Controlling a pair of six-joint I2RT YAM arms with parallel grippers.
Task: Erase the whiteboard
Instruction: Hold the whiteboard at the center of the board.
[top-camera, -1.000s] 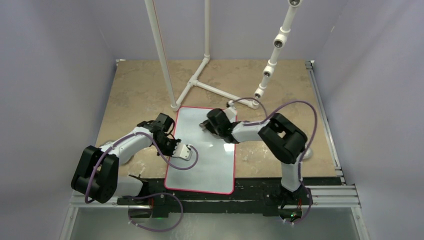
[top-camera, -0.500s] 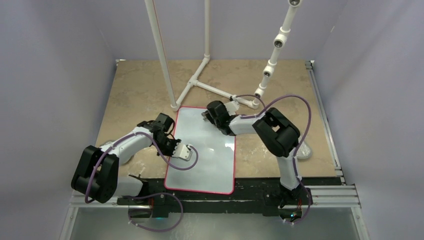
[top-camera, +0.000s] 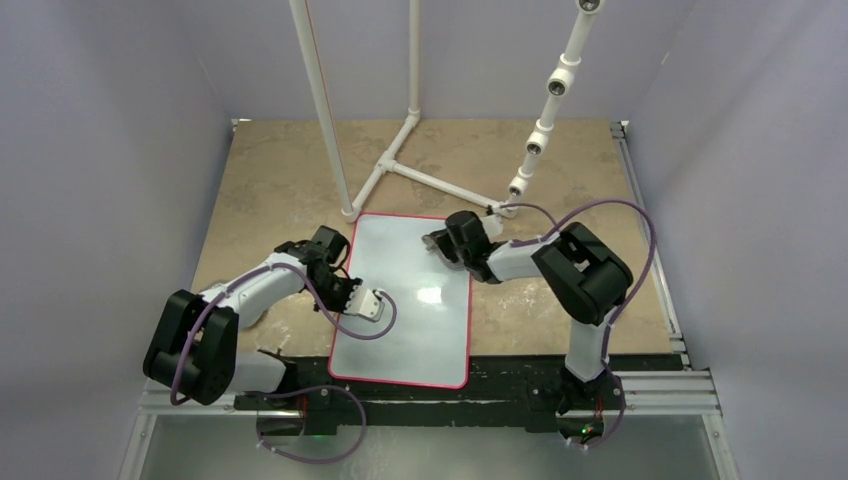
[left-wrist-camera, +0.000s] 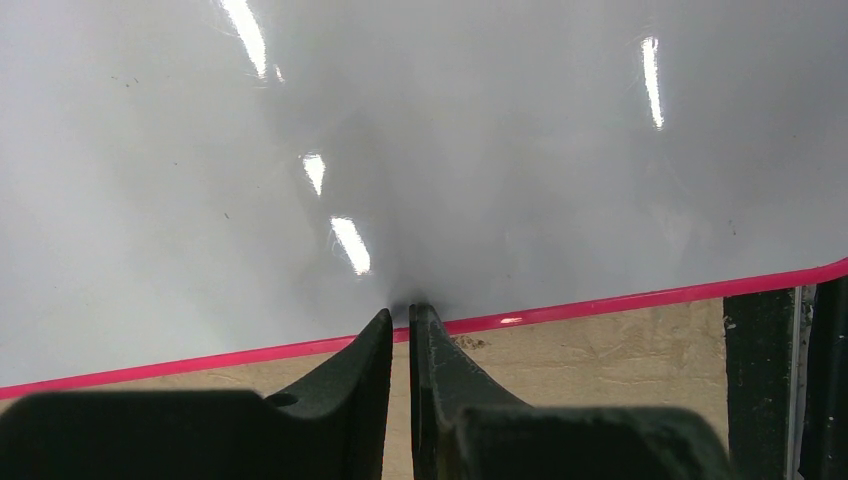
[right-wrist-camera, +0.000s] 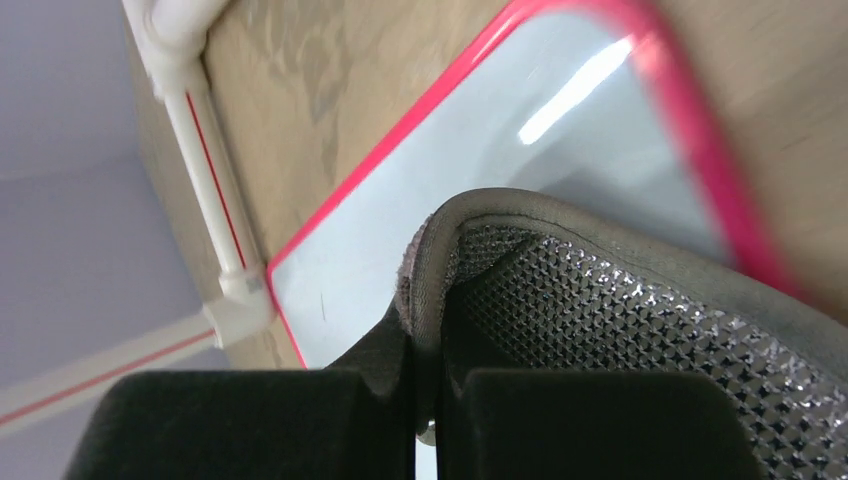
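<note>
Whiteboard (top-camera: 400, 320) lies flat on the table (top-camera: 270, 180), long side running away from the arm bases, directly under both claws. Left claw (left-wrist-camera: 400, 318): fingers drawn almost together with a thin slit between them and nothing in it, tips set down on the red border at the board's left edge. White surface ahead of the tips, bare table behind them. Judged purpose: a hold-down, so the board does not slide under wiping pressure. Right claw (right-wrist-camera: 425, 345) is clamped on a grey pad (right-wrist-camera: 600, 330) with a silvery mesh face. The pad folds up and over beyond the fingertips, its outer side turned toward the board below, over the board's far right part near the red corner. A pinch at the pad's edge leaves the broad face free to rub. The white pipe frame (right-wrist-camera: 200, 150) stands just past the board's far edge, beyond this claw, so strokes that way have little room. Board surface: glossy, light streaks reflected, no handwriting I can make out — only a few tiny specks. Judgement: wiping is well along, possibly at a last pass.
</note>
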